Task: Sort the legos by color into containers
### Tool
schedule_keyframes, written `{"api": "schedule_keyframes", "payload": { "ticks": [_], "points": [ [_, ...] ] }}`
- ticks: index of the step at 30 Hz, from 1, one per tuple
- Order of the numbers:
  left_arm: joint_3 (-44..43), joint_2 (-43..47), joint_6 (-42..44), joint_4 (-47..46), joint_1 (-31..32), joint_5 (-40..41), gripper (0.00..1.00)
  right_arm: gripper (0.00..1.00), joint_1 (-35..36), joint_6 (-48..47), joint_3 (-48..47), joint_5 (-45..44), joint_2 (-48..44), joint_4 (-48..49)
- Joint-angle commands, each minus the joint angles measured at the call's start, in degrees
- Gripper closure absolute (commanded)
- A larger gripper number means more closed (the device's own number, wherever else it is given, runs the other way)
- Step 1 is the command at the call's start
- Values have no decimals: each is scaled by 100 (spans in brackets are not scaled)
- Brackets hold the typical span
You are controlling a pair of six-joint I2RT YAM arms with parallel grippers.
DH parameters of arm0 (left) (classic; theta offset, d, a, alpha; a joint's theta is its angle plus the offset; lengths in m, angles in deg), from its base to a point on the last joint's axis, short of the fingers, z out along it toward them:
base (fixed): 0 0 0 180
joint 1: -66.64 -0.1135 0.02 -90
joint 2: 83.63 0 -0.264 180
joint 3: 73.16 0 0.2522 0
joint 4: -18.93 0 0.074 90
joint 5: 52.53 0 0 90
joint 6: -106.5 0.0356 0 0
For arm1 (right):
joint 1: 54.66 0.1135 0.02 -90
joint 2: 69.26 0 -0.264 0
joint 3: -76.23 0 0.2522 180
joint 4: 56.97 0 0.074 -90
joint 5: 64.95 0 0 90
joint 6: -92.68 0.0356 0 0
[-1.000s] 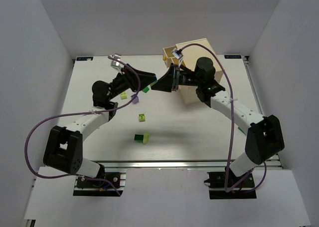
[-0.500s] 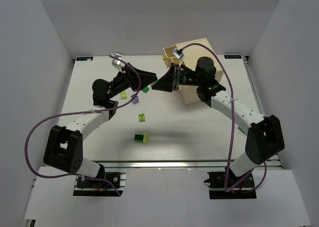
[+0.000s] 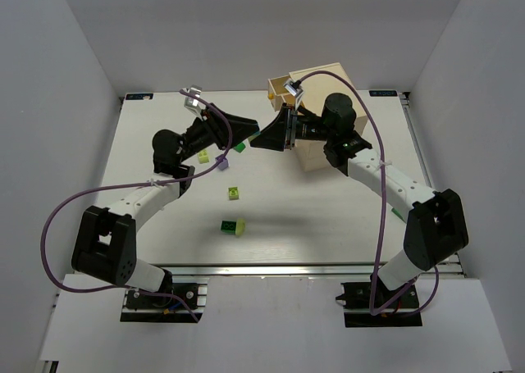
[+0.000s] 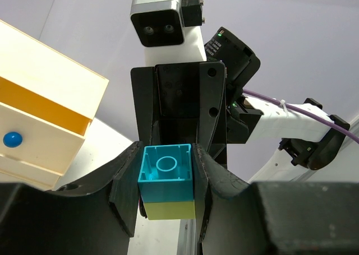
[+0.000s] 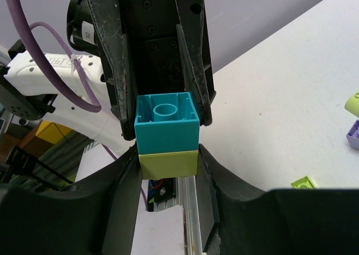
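My two grippers meet tip to tip above the table in front of the chest [image 3: 328, 102]. Between them is a blue lego [image 4: 166, 182] stacked on a pale yellow-green lego [image 4: 168, 209]. My left gripper [image 4: 166, 154] is shut on the blue one [image 5: 167, 129]. My right gripper [image 5: 168, 157] is shut on the yellow-green one [image 5: 168, 164]. In the top view the left gripper [image 3: 255, 134] and right gripper [image 3: 265, 135] hide the pair. The chest's top drawer [image 3: 283, 86] stands open.
Loose legos lie on the table: yellow-green [image 3: 203, 156], purple [image 3: 221, 163], green [image 3: 239, 147], a flat green one [image 3: 235, 193], and a green and pale yellow pair [image 3: 233, 225]. A chest drawer with a blue knob [image 4: 11, 138] shows in the left wrist view.
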Motion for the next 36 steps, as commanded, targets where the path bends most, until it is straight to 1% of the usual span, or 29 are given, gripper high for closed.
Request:
{"api": "schedule_keyframes", "payload": {
  "ticks": [1, 10, 19, 21, 22, 23, 24, 25, 28, 31, 36],
  "points": [
    [-344, 91, 254, -146, -178, 966, 100, 100, 9, -98, 137, 614, -268, -167],
    [-371, 215, 394, 162, -178, 1212, 100, 100, 0, -98, 198, 614, -303, -150],
    [-441, 214, 464, 250, -231, 1177, 100, 100, -26, -247, 111, 622, -338, -272],
    [-502, 223, 675, 495, -231, 1247, 100, 100, -35, -729, -82, 509, -373, -798],
    [-546, 215, 763, 644, -231, 1274, 100, 100, -87, -992, -361, 412, -408, -1383],
    [-599, 197, 946, 915, -231, 1344, 100, 100, -96, -1464, -521, 342, -417, -1693],
    [-712, 180, 1026, 1057, -231, 1405, 100, 100, -122, -1686, -687, 150, -409, -1984],
    [-748, 162, 1088, 1154, -231, 1458, 100, 100, -158, -1889, -1002, 52, -400, -2526],
    [-950, 65, 1326, 1524, -231, 1599, 100, 100, -351, -2505, -1312, -291, -452, -3293],
    [-1109, -84, 1431, 1709, -231, 1573, 100, 100, -527, -2953, -1436, -564, -584, -3655],
    [-1144, -268, 1396, 1718, -231, 1494, 100, 100, -895, -3332, -1331, -836, -865, -3806]
  ]
}}
